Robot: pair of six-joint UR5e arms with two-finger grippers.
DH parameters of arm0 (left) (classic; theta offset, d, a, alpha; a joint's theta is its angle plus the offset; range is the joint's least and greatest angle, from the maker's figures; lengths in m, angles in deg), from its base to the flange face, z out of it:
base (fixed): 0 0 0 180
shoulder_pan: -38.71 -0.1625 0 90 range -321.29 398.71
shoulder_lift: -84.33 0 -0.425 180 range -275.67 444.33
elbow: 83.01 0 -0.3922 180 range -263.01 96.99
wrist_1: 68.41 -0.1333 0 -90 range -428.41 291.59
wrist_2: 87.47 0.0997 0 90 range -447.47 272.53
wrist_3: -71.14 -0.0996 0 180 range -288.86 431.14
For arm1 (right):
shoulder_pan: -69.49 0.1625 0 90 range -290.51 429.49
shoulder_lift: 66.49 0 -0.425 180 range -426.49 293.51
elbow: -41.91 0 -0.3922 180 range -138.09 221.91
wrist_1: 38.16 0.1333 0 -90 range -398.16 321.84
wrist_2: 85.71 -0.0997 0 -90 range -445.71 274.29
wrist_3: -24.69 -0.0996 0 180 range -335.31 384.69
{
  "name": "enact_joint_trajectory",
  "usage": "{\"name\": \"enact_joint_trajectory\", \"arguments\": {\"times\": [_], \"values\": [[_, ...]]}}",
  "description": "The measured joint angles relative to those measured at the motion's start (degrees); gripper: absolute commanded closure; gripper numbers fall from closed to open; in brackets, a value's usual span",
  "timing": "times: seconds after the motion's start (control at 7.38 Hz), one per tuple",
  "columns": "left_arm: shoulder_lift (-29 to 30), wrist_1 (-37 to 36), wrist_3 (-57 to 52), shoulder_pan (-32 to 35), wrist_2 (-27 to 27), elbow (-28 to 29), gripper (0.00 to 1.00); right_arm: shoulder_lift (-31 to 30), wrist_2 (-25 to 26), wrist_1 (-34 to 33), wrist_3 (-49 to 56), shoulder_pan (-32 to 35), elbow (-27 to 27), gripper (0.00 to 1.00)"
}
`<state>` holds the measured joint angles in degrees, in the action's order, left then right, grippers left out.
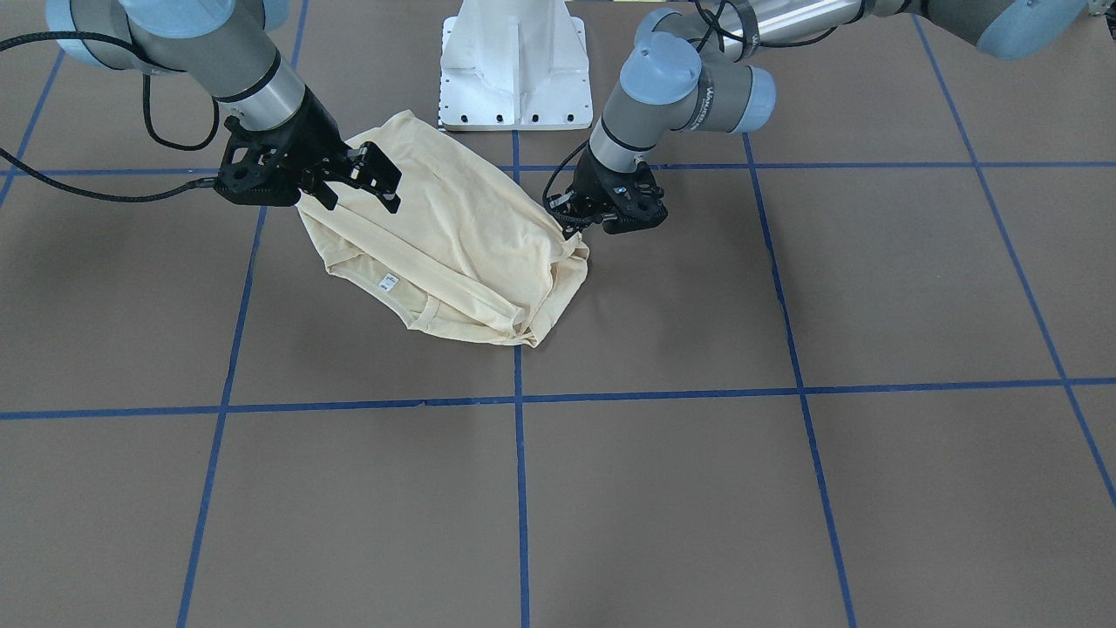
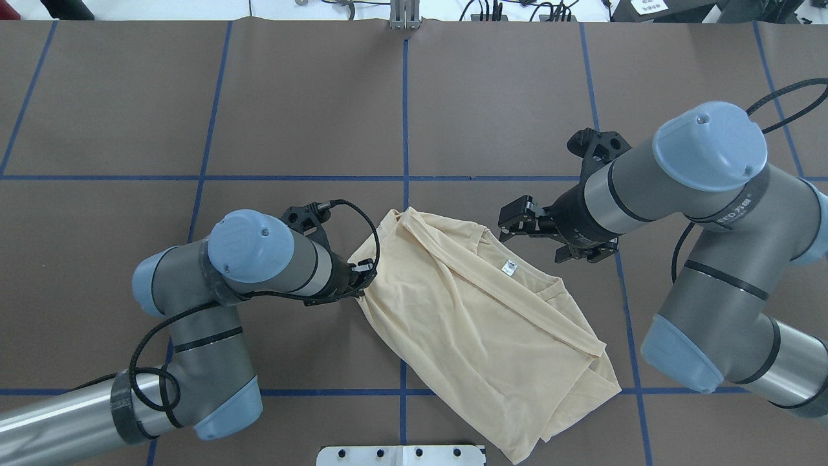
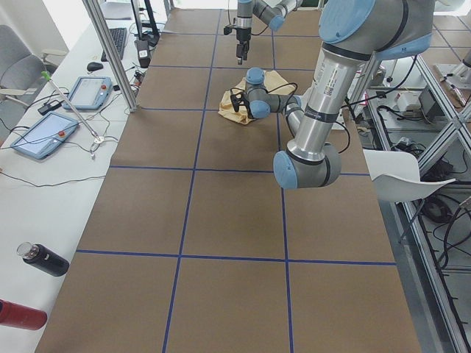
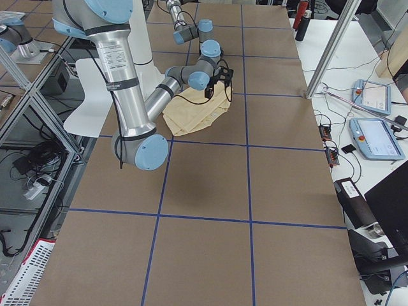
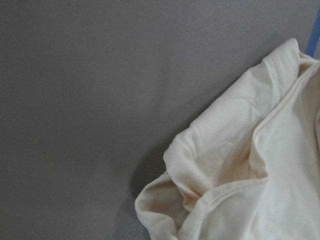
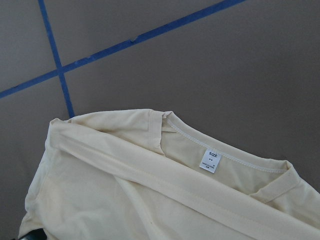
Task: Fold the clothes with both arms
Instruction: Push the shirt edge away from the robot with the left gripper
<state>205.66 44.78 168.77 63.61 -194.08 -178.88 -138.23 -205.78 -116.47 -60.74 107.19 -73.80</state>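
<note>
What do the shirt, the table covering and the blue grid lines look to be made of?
Shirt: thin matte knit, probably cotton jersey; it drapes in soft folds with stitched hems.
Table covering: matte brown sheet, maybe paper or vinyl; flat, no glare.
Blue grid lines: likely adhesive tape; one edge shows a nick.

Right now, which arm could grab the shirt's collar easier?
Probably the right: the right gripper hangs, jaws open, by the collar and label; the left gripper is at the shirt's other edge.
</note>
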Motion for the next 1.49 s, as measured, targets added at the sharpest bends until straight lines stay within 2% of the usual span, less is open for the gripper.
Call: {"name": "enact_joint_trajectory", "arguments": {"times": [0.41,0.81,1.08,1.49], "values": [[5.7,0.03,-0.61,3.97,-0.08,8.14,1.0,0.02,0.01,0.0,0.0,0.07,0.0,0.0],[9.38,1.5,-3.43,9.27,-0.09,13.9,1.0,0.08,0.04,0.02,-0.06,0.09,-0.07,0.0],[13.15,6.95,-4.09,11.63,0.09,21.75,1.0,0.1,0.69,0.02,-0.09,0.12,-0.13,0.0],[17.28,17.21,-5.15,13.13,4.95,32.84,1.0,0.11,1.26,0.02,-0.09,0.13,-0.09,0.0]]}}
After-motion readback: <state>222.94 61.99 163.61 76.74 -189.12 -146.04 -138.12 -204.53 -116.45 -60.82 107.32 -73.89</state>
